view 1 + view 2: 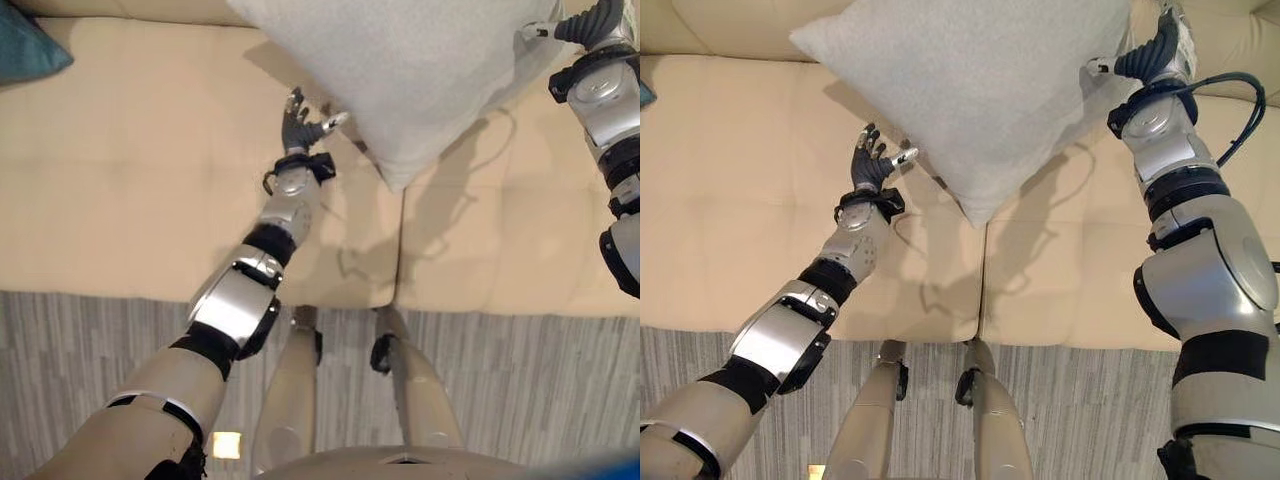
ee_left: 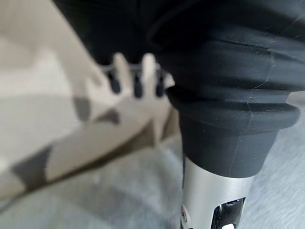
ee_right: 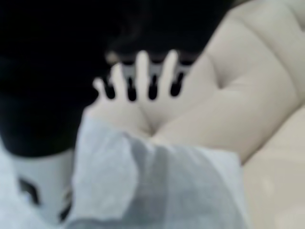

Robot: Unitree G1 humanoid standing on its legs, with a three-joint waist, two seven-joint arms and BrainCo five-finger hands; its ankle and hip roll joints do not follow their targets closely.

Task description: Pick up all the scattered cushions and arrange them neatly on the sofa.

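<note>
**Q:** What lies nearest to you?

**A:** A strip of grey striped floor (image 1: 1090, 400), running along the front edge of the cream sofa (image 1: 730, 220). The seat has two cushioned sections, and the seam between them sits just below the lowest corner of the pillow.

**Q:** Where is your left hand?

**A:** My left hand (image 1: 872, 160) is raised above the left seat section, fingers straight and spread, thumb pointing toward the pillow. It holds nothing. Its thumb tip sits just beside the pillow's lower left edge; whether it touches the fabric I cannot tell.

**Q:** And the pillow?

**A:** The pale grey cushion (image 1: 980, 90) rests on the seat, tilted so that one corner points down toward the seam. It casts a shadow on the left seat section.

**Q:** Where is your right hand?

**A:** My right hand (image 1: 1160, 45) is open against its right side, up near the sofa's backrest (image 3: 257, 62). In the right wrist view, grey fabric (image 3: 157, 186) bunches under my palm with the backrest beyond my fingers.

**Q:** Anything farther off?

**A:** A teal cushion (image 1: 25, 50) lies at the far left of the seat, against the backrest, well apart from both hands.
</note>
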